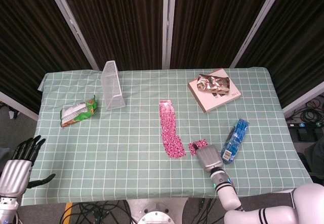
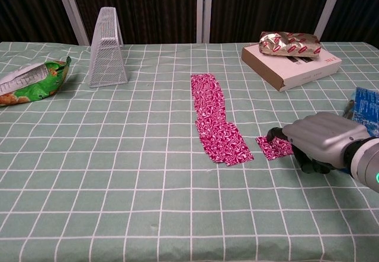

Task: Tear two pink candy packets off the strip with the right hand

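A long pink candy strip (image 1: 170,129) (image 2: 216,120) lies flat in the middle of the green checked table. Just to the right of its near end lies a separate small pink packet (image 1: 198,145) (image 2: 272,147), clear of the strip. My right hand (image 1: 208,158) (image 2: 320,141) is low on the table with its fingers curled over that packet's right edge, pinching it. My left hand (image 1: 20,161) hangs off the table's near left corner with fingers spread, holding nothing; the chest view does not show it.
A white wire-mesh holder (image 1: 112,85) (image 2: 106,48) stands at the back left, a green snack bag (image 1: 77,112) (image 2: 32,81) left of it. A flat box (image 1: 215,95) (image 2: 293,64) carries a foil bag (image 1: 212,83) (image 2: 290,42). A blue packet (image 1: 235,139) (image 2: 367,108) lies beside my right hand.
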Controlling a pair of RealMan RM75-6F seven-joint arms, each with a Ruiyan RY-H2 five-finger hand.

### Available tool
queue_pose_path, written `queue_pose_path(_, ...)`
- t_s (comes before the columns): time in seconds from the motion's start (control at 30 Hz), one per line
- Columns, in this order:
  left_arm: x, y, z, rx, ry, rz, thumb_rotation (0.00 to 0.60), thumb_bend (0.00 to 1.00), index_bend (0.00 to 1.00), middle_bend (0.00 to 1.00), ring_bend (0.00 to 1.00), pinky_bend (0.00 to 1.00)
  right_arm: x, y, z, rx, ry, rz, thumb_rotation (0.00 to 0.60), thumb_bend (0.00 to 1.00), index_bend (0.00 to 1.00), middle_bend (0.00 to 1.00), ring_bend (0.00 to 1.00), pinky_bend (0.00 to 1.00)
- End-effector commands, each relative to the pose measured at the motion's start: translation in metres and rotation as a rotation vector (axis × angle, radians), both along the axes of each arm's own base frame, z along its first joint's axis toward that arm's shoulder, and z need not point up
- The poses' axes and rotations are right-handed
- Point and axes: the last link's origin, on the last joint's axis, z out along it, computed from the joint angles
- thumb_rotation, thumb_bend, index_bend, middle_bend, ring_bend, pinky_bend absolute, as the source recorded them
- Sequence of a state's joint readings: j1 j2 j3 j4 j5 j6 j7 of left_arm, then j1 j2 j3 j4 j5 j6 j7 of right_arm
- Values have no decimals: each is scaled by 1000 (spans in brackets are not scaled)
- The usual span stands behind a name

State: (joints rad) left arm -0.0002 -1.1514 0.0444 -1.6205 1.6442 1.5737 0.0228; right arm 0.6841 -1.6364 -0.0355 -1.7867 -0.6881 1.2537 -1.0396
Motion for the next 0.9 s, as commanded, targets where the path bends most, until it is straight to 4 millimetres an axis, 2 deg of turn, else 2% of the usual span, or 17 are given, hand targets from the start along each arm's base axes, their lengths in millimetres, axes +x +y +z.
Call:
queue_pose_path(0.03, 1, 0, 0, 2, -2, -2, 504, 14, 50, 8, 0, 88, 4, 1, 5, -17, -21, 15, 600, 1000, 168, 880, 809, 703)
queue_pose_path(0.27, 0, -1, 3, 12, -6, -1, 505, 13, 51, 8, 0, 88, 15, 12, 10, -13, -49, 66, 600, 1000, 168, 880, 809, 703)
queue_pose_path(0.47, 0, -2, 4, 11, -9, -1, 507, 14, 51, 8, 0, 88, 11, 22, 4, 22, -30, 48, 600, 1000, 168, 880, 809, 703)
queue_pose_path(0.9, -3, -2, 7, 23, -10, 6, 504, 14, 51, 8, 0, 88, 32, 12, -20, 28, -92, 76, 600, 1000, 122, 880, 809, 703)
